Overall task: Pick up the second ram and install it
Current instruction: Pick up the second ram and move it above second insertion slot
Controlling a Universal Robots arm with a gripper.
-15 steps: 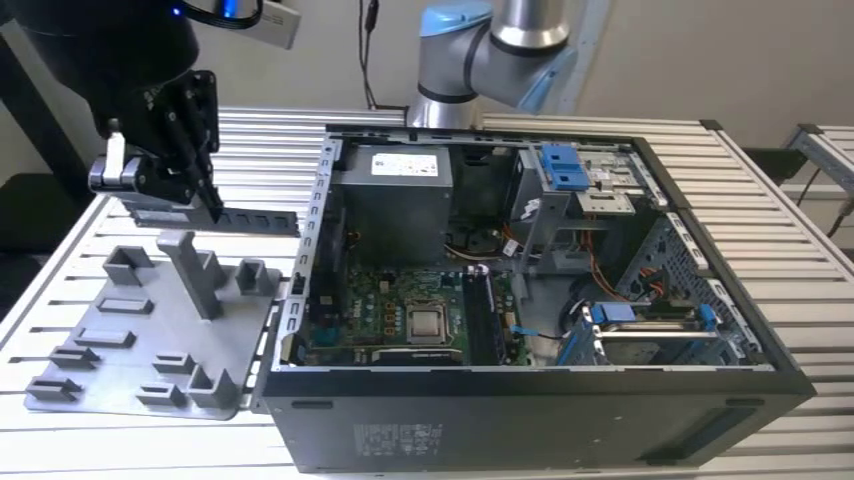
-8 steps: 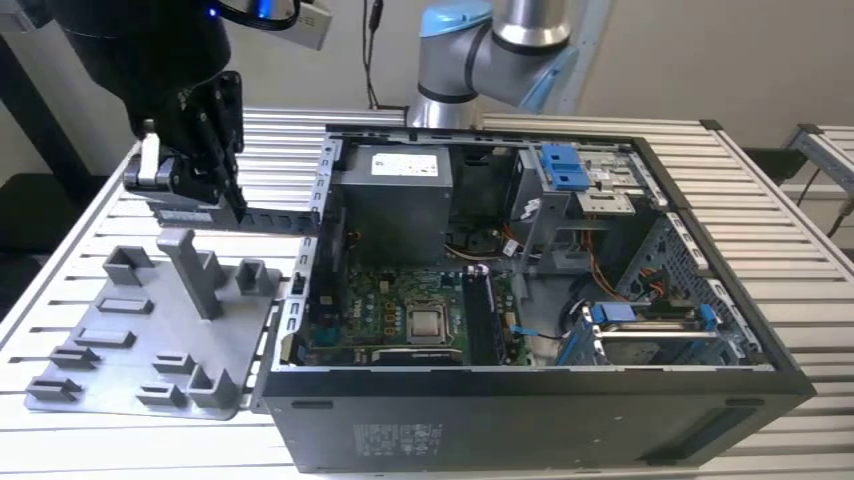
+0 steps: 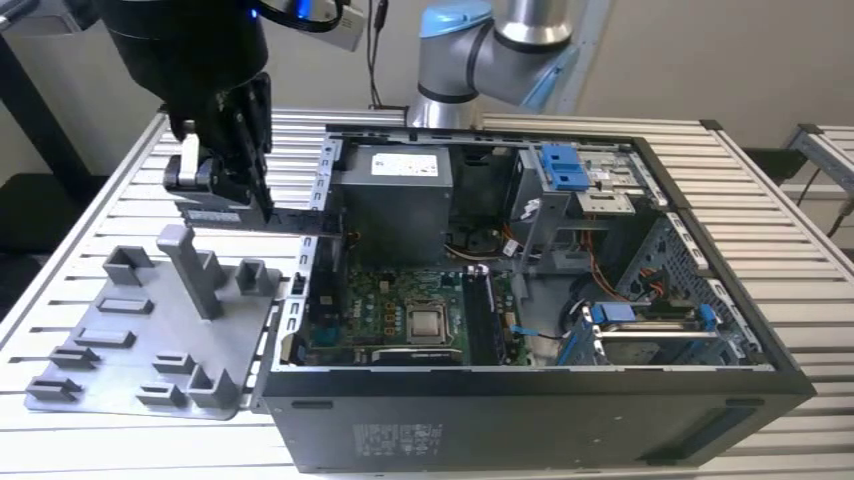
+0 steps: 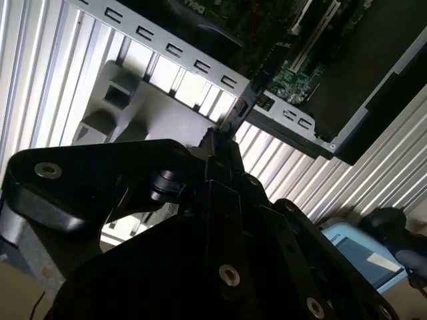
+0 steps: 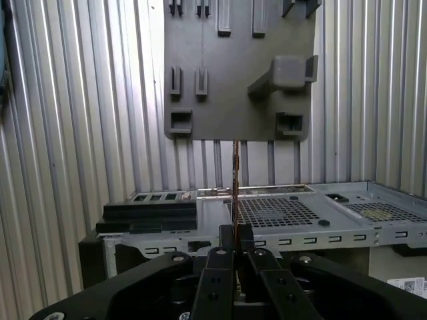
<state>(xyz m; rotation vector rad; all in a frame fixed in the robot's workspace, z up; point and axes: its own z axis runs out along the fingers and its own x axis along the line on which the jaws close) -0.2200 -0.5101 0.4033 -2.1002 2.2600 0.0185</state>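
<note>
Your arm (image 3: 497, 45) stands at the far edge of the table (image 3: 80, 215), behind the computer case (image 3: 534, 425). Its black wrist hangs over the table's far corner on the exterior view's left, with the gripper (image 3: 220, 198) pointing straight down.

The fingers are pressed together on the second ram (image 3: 214, 215), pinching it by its upper edge. The stick stands on its edge below the fingertips, with its long axis about level and parallel to the table's slats, so it lies across the exterior view from left to right. In the first wrist view you see the second ram (image 5: 235, 180) edge-on, as a thin line running out from the gripper toward the grey fixture plate (image 5: 233, 100).

The stick sits just beyond the plate's far edge, held in the air across the top of the case wall on the exterior view's left, with one end over the inside of the case. It is well apart from the motherboard (image 3: 400, 300). Its lower edge is well clear of the table.
</note>
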